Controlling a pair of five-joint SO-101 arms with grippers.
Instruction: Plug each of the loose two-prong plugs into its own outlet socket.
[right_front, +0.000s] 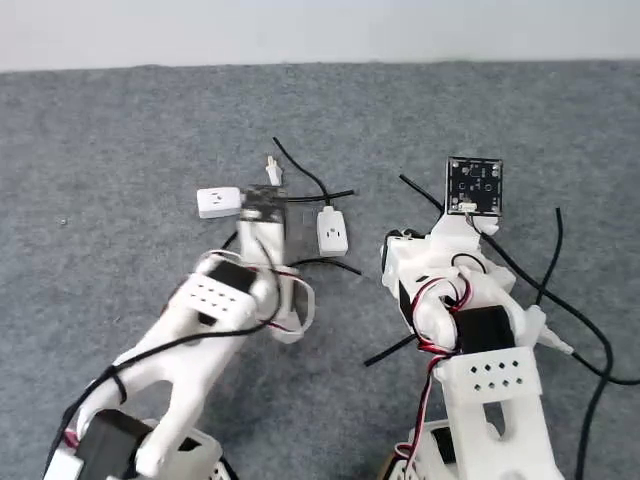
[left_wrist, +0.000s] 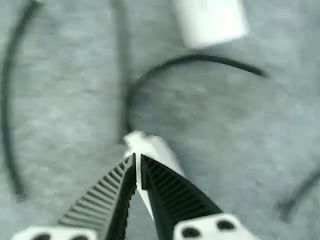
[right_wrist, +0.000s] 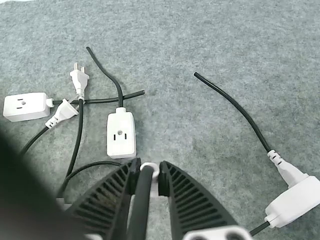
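Gripping plug (left_wrist: 156, 148) with left pincer (left_wrist: 137, 161), cord (right_wrist: 140, 200) with right pincer (right_wrist: 148, 169), both closed. Likely light, rigid plug, springy cord: take by body behind prongs.

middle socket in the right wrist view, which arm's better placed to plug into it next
Probably right: the right tool grips a white-ended cable just beside the middle socket, slots showing. The left tool holds a white plug too, with a white socket farther off.
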